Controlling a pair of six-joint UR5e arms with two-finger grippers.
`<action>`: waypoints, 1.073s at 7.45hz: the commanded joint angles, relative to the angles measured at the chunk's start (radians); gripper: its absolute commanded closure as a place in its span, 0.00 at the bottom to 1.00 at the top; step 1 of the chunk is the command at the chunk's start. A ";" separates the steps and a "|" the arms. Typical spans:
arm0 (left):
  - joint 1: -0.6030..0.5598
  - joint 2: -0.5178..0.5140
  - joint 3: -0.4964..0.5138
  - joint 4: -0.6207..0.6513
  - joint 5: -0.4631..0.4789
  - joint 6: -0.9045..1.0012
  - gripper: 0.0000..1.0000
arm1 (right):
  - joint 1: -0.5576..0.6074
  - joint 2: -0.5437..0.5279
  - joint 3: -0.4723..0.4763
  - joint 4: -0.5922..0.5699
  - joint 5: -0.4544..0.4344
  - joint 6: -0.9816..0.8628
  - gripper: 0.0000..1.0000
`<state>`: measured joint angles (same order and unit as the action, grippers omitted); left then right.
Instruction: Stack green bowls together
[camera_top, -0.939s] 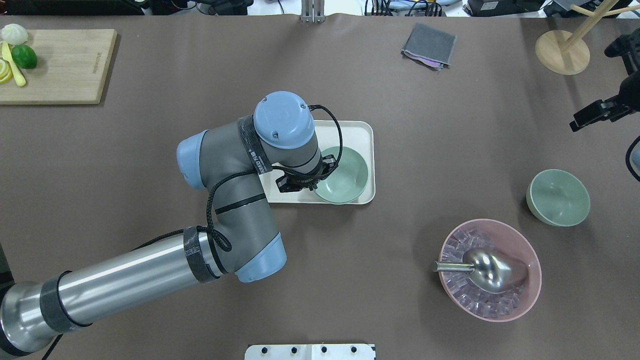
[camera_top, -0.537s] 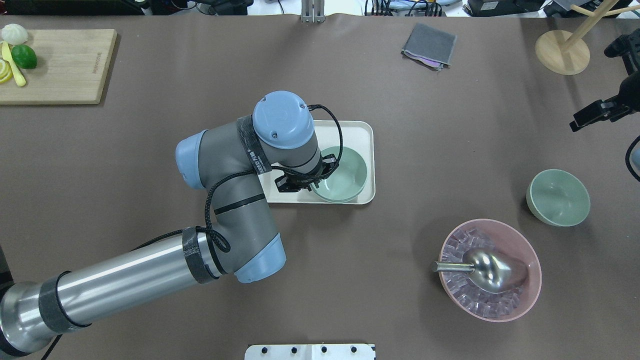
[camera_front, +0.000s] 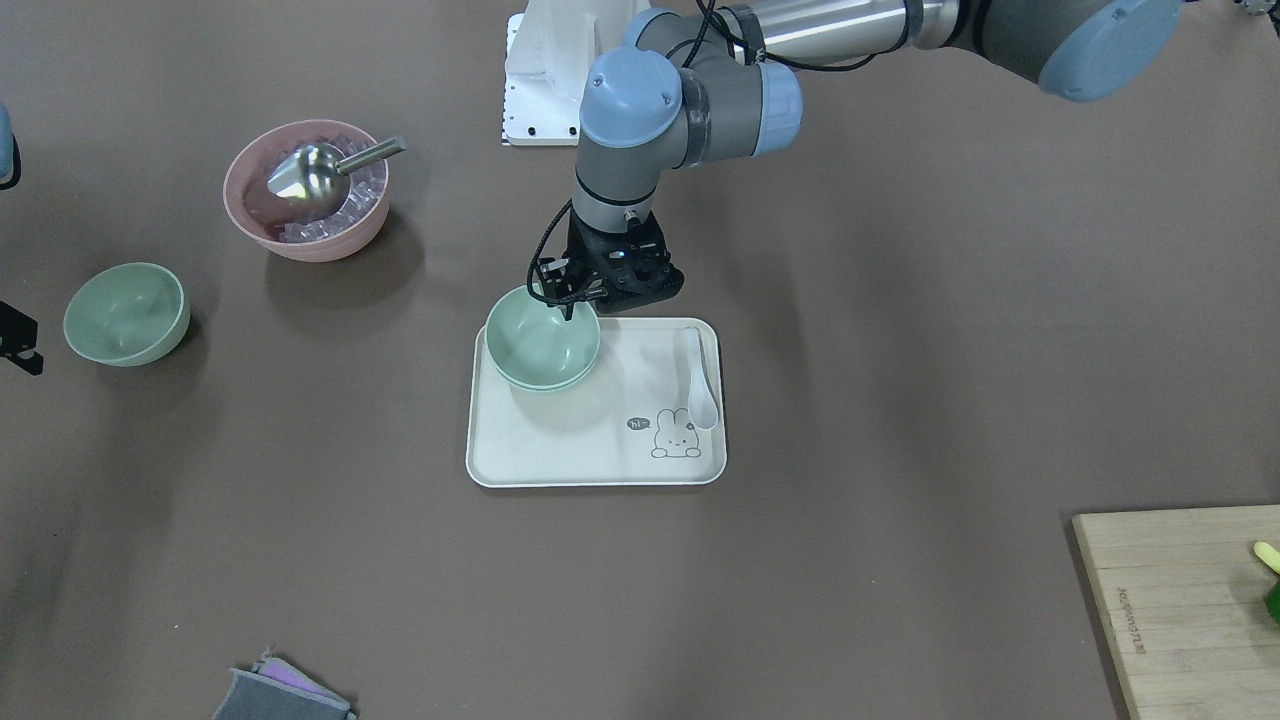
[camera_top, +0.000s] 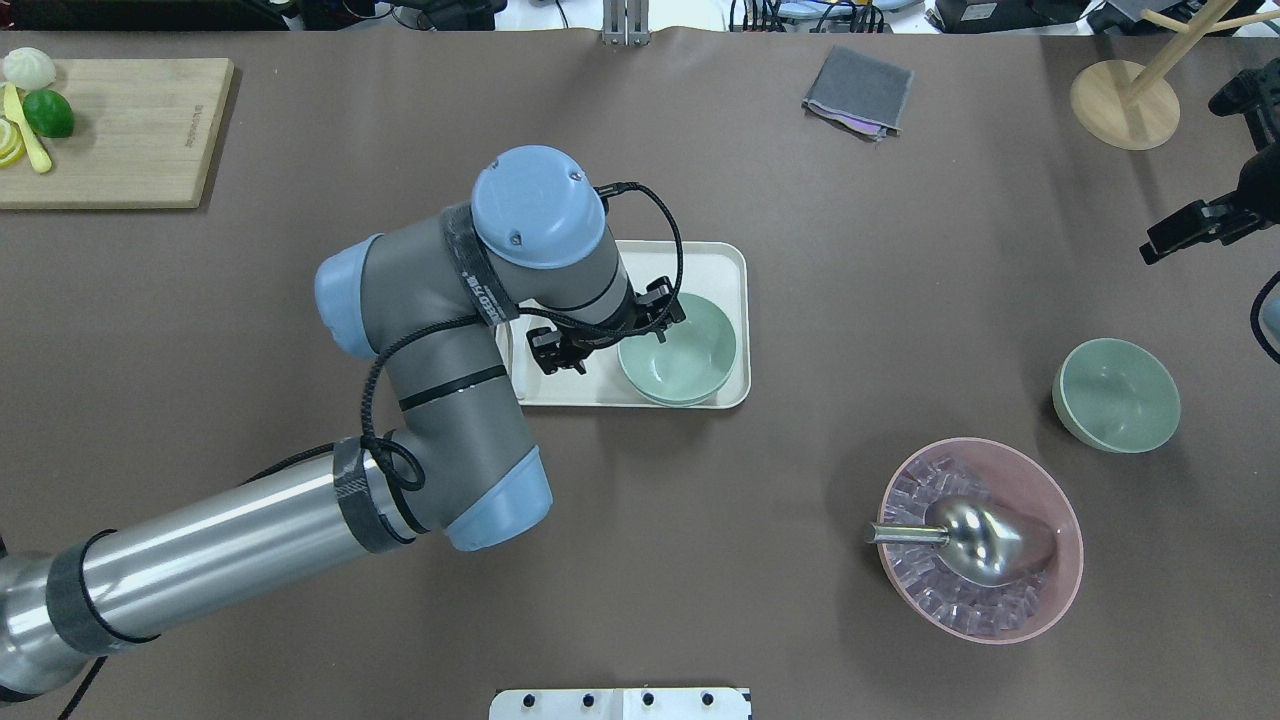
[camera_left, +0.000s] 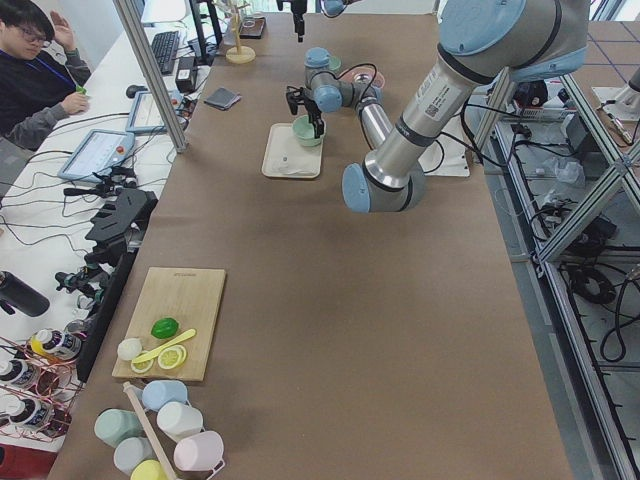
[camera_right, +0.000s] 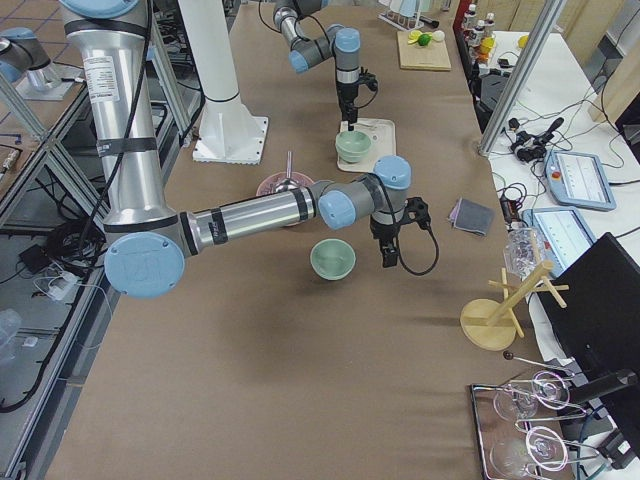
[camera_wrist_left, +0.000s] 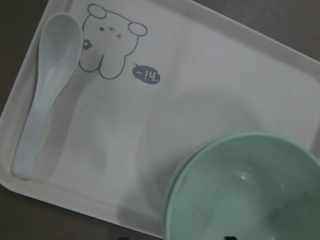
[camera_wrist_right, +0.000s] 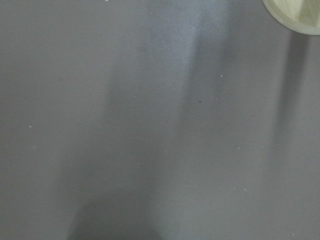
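on tray (camera_front: 600, 455), stacked green bowls (camera_front: 540, 345) below left jaws

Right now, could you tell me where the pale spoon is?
In the front-facing view, the spoon lies along the tray's right edge, just above the rabbit drawing.

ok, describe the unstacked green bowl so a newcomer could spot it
Start at the pink bowl with the metal scoop, on the robot's right half of the table. Just beyond it, further right, a small green bowl sits alone, directly on the table. The other green bowls are nested on the cream tray.
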<state>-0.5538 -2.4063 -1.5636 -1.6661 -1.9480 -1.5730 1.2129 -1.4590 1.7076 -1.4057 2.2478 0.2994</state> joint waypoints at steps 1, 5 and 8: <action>-0.092 0.146 -0.175 0.052 -0.118 0.150 0.02 | -0.010 -0.010 0.006 0.002 -0.001 0.091 0.00; -0.312 0.405 -0.368 0.170 -0.233 0.599 0.02 | -0.054 -0.183 0.024 0.224 0.001 0.212 0.01; -0.429 0.571 -0.404 0.166 -0.259 0.817 0.02 | -0.156 -0.297 0.017 0.488 -0.055 0.400 0.00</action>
<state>-0.9398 -1.8912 -1.9595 -1.4986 -2.2001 -0.8205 1.0993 -1.7154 1.7262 -1.0126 2.2271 0.6326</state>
